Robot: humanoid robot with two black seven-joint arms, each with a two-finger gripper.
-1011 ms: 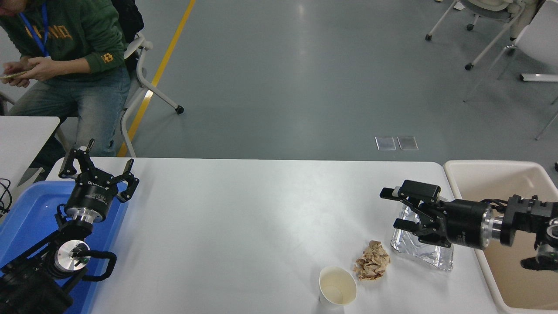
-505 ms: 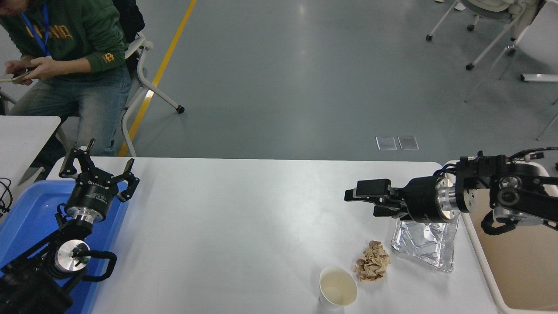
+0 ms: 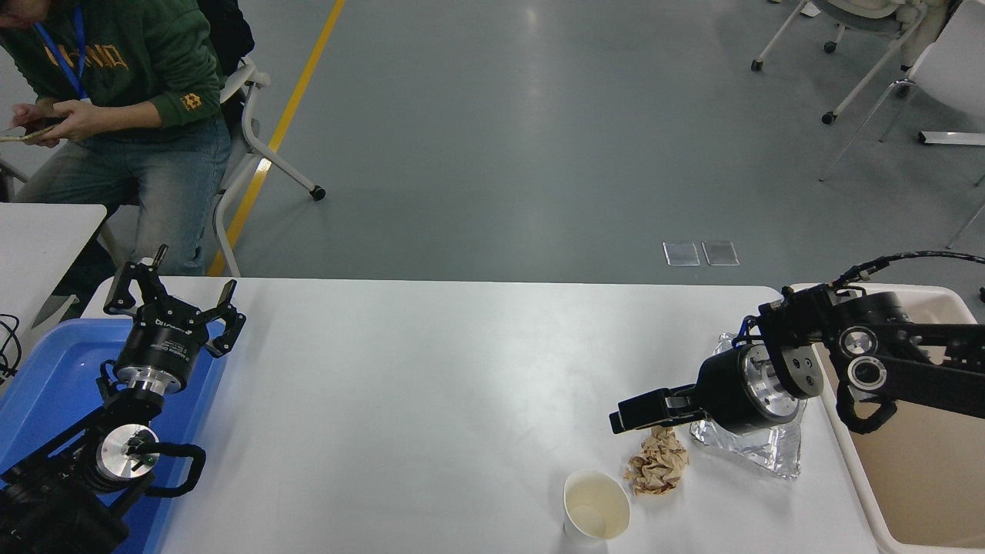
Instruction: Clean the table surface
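Note:
The white table surface (image 3: 431,400) carries three loose things at its front right: a crumpled brown paper ball (image 3: 658,465), an empty white paper cup (image 3: 596,504) standing left of it, and a crinkled silver foil bag (image 3: 758,450). My right gripper (image 3: 627,418) reaches in from the right, tilted down to the left, just above the paper ball's far edge and in front of the foil bag. Its body hides part of the bag. My left gripper (image 3: 175,296) is parked open at the lower left over the blue tray.
A beige bin (image 3: 923,492) stands off the table's right edge. A blue plastic tray (image 3: 46,385) sits at the left. A person in a green hoodie (image 3: 115,69) sits at the far left. A smaller white table corner (image 3: 38,238) shows at left.
My right gripper swung from above the foil bag out to the left, then dropped down and toward me, and now hangs just over the paper ball. The left arm has not moved.

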